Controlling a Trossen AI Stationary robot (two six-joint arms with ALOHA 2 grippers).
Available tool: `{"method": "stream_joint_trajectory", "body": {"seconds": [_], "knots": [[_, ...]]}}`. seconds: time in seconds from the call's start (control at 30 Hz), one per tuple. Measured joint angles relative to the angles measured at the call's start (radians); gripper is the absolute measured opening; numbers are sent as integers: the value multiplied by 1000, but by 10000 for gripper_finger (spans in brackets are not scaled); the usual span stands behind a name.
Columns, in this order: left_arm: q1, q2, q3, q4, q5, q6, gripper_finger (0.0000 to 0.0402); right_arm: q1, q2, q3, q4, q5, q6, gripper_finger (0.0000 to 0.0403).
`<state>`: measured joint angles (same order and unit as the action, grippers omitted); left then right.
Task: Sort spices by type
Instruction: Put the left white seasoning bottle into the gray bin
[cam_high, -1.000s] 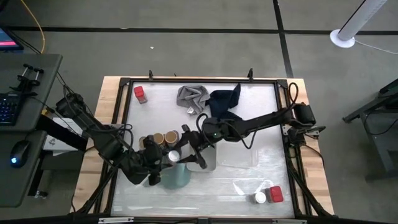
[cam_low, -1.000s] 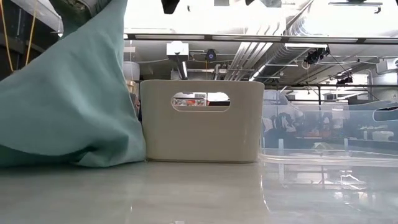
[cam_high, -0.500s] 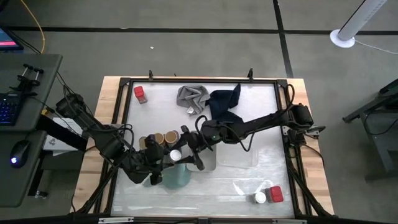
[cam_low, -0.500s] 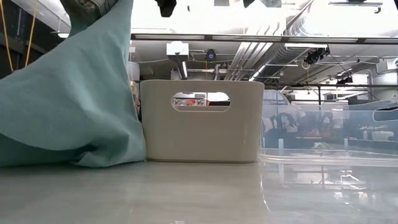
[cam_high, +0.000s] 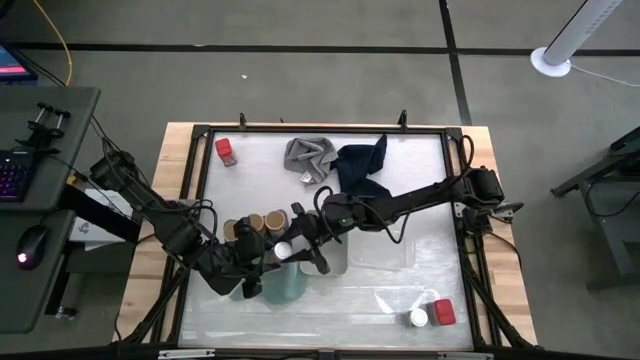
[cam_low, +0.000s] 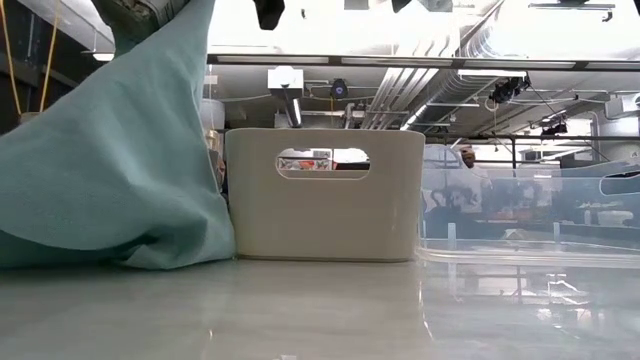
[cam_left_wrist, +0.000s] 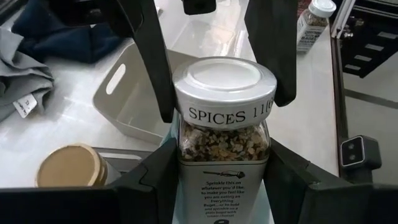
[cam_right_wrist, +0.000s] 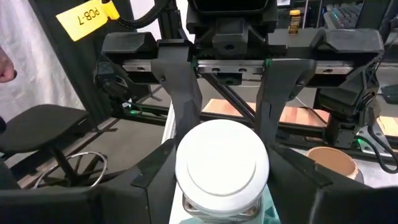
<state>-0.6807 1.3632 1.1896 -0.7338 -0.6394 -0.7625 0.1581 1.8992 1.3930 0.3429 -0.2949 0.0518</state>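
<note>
Two claws meet on one white-topped spice jar (cam_left_wrist: 222, 118) labelled "SPICES 110", above the teal cloth (cam_high: 283, 283) at seven o'clock of the tabletop (cam_high: 350, 300). Left claw (cam_left_wrist: 221, 158) pinches its body; right claw (cam_right_wrist: 222, 171) flanks its lid, grip uncertain. A yellow tag reads "PCB-7".

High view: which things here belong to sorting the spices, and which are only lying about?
Job: white-topped jar, held by left gripper and right gripper; second white-topped jar; red jar beside it; lone red jar; tan-topped jars; beige bin; clear tray.
Lying about: grey cloth; navy cloth; teal cloth.
</note>
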Motion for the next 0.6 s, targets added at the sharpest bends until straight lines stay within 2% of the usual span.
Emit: {"method": "stream_joint_trajectory", "body": {"seconds": [0.23, 0.4, 0.6], "knots": [[-13, 0, 0, -3, 117, -123, 195, 2, 1, 0, -11, -2, 9, 200], [-80, 0, 1, -51, 181, -270, 218, 0, 1, 0, -11, -8, -12, 200], [-171, 24, 1, -135, 162, -442, 221, -16, -7, -1, -16, 1, -33, 200]]}}
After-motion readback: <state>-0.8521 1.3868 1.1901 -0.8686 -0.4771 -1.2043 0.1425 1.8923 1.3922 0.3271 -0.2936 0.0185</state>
